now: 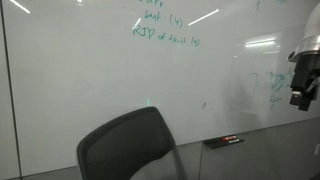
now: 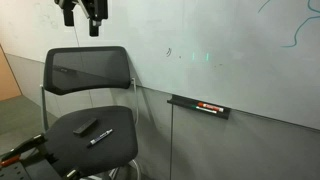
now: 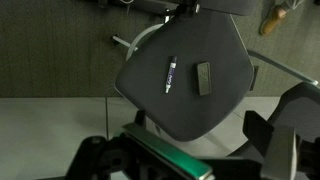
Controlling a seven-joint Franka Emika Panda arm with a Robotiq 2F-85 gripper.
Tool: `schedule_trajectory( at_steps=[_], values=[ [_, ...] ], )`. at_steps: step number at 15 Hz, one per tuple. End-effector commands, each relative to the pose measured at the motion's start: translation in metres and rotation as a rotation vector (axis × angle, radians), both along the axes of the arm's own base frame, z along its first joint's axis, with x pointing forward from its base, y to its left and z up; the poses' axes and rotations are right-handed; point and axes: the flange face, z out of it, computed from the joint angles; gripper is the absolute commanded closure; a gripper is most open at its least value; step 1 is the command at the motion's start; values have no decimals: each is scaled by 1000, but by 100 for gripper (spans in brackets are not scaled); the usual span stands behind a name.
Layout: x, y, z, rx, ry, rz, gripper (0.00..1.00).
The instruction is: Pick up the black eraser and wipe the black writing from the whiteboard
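Seat [image 2: 70, 142] of the black chair [image 2: 90, 70] held two loose items: a small black block [image 2: 88, 126] and a dark marker [image 2: 100, 137] with a pale band. They lay side by side, near each other but not touching. Wrist view showed the same pair flat on the seat [image 3: 215, 110], with the marker [image 3: 171, 75] beside the block [image 3: 203, 77].

Black marker tray [image 2: 198, 105] was a flat oblong bar, tiny against the board, with a reddish-orange spot and a pale patch next to it. It lay lengthwise at the whiteboard's [image 2: 230, 50] lower edge, off to one side of the chair. In an exterior view it [image 1: 225, 141] sat just past the chair back [image 1: 125, 145], level along the board's bottom line.

Gripper [image 2: 81, 22] hung at the top of the frame in front of the board, above the chair back, fingers parted with nothing between them. In an exterior view it [image 1: 303, 98] stood at the frame's edge, well above the marker tray and well apart from it.

Whiteboard [image 1: 90, 80] was large, glossy and white, and reflected ceiling light strips [image 1: 203, 17]. Green handwriting [image 1: 165, 30] ran in short lines near the top. Fainter teal marks [image 1: 265, 85] lay close to the gripper, and a teal curve [image 2: 295, 30] showed in an upper corner. Grey wall panel [image 2: 250, 145] ran below the board. Floor [image 2: 20, 125] was grey, with a wood-toned panel [image 2: 6, 75] at the frame's edge
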Motion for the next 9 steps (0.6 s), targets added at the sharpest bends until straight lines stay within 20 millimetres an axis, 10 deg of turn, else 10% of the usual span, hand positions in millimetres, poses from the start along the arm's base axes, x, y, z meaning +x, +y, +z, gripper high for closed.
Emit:
schedule_trajectory(
  at_steps=[1,9],
  values=[
    [1,0,2,0,-3,0,0],
    [1,-1,6,-1,-11,-1,0]
  ],
)
